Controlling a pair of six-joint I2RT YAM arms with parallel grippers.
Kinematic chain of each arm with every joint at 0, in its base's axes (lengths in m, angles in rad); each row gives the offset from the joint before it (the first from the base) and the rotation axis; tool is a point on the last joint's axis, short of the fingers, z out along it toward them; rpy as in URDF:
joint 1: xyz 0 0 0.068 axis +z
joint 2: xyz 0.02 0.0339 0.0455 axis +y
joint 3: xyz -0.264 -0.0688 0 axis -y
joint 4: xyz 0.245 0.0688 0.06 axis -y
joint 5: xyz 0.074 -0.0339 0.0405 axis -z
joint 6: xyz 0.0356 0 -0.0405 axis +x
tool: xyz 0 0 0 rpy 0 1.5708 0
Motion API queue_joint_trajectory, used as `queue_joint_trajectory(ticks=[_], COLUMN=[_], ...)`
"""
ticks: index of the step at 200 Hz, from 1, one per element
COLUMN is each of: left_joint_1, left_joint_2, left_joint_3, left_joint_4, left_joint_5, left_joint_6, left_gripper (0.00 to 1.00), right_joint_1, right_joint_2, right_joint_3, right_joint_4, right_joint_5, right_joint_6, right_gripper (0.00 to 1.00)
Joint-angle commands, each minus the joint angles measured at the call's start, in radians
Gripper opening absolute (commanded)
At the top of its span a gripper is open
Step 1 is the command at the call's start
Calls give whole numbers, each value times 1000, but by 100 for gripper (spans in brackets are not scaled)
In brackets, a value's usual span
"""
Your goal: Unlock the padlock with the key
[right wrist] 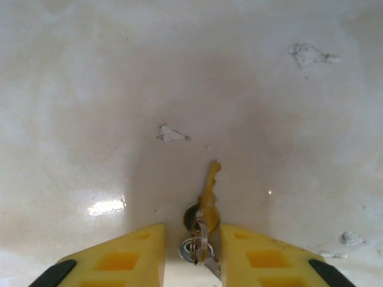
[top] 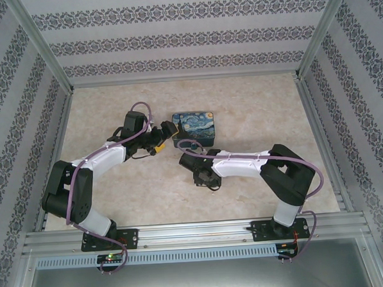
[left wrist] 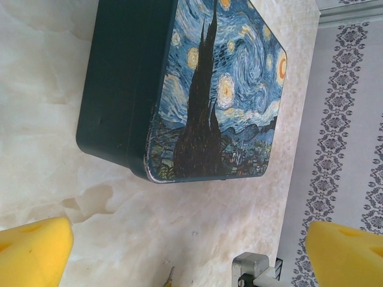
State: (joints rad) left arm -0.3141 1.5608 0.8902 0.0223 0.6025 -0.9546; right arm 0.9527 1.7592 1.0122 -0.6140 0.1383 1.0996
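Left gripper (top: 160, 137) sits just left of the tin (top: 196, 127), its yellow fingers (left wrist: 33, 251) spread wide apart, gripping nothing. A small silvery piece (left wrist: 254, 269) pokes in near the tin's corner. It could be the padlock, but I cannot tell.

Moving right, the right gripper (right wrist: 192, 254) hangs over the table (top: 260, 108) just in front of the tin. Its fingers are still closing, not yet clamped on the ring end of the key (right wrist: 208, 185), with the blade poking out ahead.

Here's the danger: if gripped that far back, the key could swivel or slip under any push. With nothing bracing the lock, a slightly off-line poke would likely shove it across the table rather than seat the key. If the key drops, it would be fiddly to pick up again.
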Motion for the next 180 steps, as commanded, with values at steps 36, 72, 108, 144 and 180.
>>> queue_joint_trajectory(ticks=[36, 72, 108, 144, 180], left_joint_1=[-5, -5, -4, -5, -4], left_joint_2=[14, 13, 15, 15, 10], left_joint_3=[7, 6, 4, 2, -3], left_joint_4=[39, 31, 28, 23, 15], left_joint_5=[17, 14, 11, 11, 11], left_joint_6=[-10, -7, -4, -1, 4], left_gripper=[100, 100, 100, 100, 100], right_joint_1=[-17, -23, -42, -90, -125], right_joint_2=[105, 37, -49, -113, -182], right_joint_3=[-105, -139, -148, -207, -255], right_joint_4=[115, 214, 261, 352, 429], right_joint_5=[-81, -98, -111, -179, -239], right_joint_6=[-63, -200, -298, -311, -305], right_gripper=[0, 0, 0, 0, 0])
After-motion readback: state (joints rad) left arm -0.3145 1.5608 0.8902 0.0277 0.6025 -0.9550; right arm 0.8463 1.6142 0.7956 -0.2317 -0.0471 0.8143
